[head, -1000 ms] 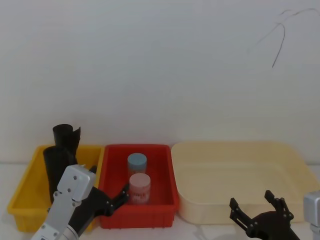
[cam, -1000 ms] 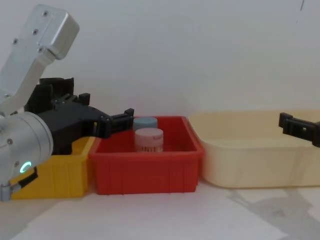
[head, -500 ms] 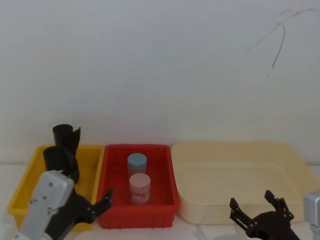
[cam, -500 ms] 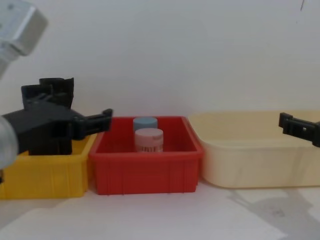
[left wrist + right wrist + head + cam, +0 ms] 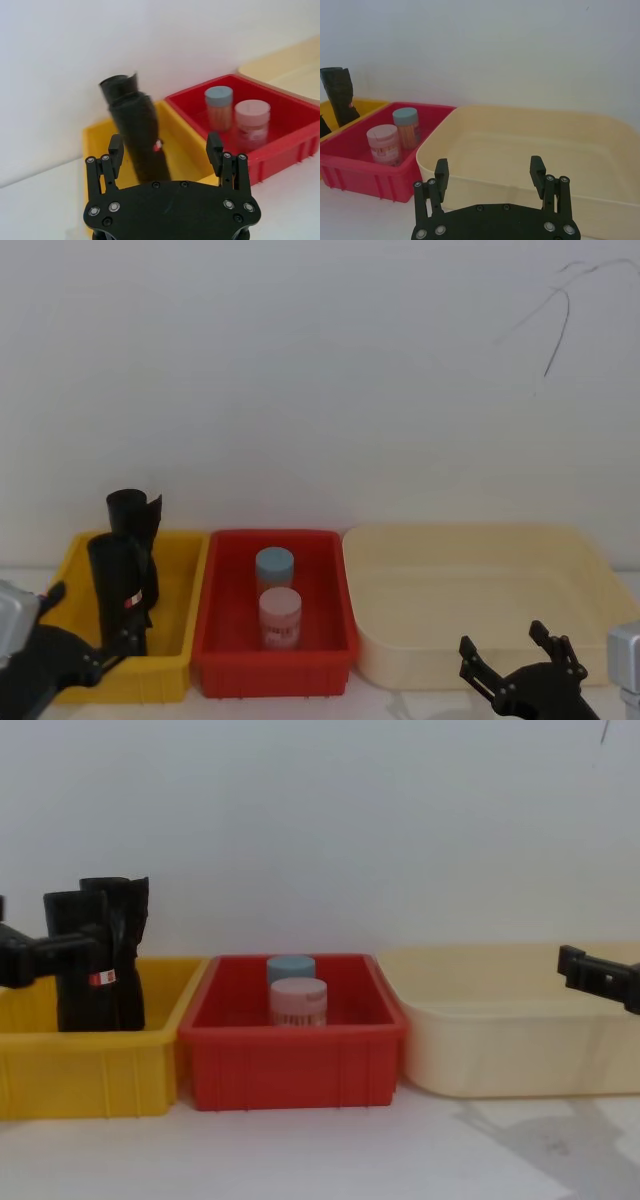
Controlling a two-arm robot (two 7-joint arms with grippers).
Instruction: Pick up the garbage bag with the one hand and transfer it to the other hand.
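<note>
Garbage bag (image 5: 121, 575) in yellow bin (image 5: 90, 1070), foot behind its wall; left claw (image 5: 165, 145), right claw (image 5: 490, 167) both spread

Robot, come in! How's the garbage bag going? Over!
Left gripper open, facing yellow bin; right gripper open by cream tray. Garbage bag standing in bin, ungripped. Second roll behind.

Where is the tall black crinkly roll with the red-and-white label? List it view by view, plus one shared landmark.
Head view: the labelled black roll stands lower left in the yellow plastic bin.
Chest view: roll far left, same bin.
Left wrist view: roll just beyond the open left gripper.
Right wrist view: roll past the red plastic bin.
Shared landmark: that red bin.
</note>
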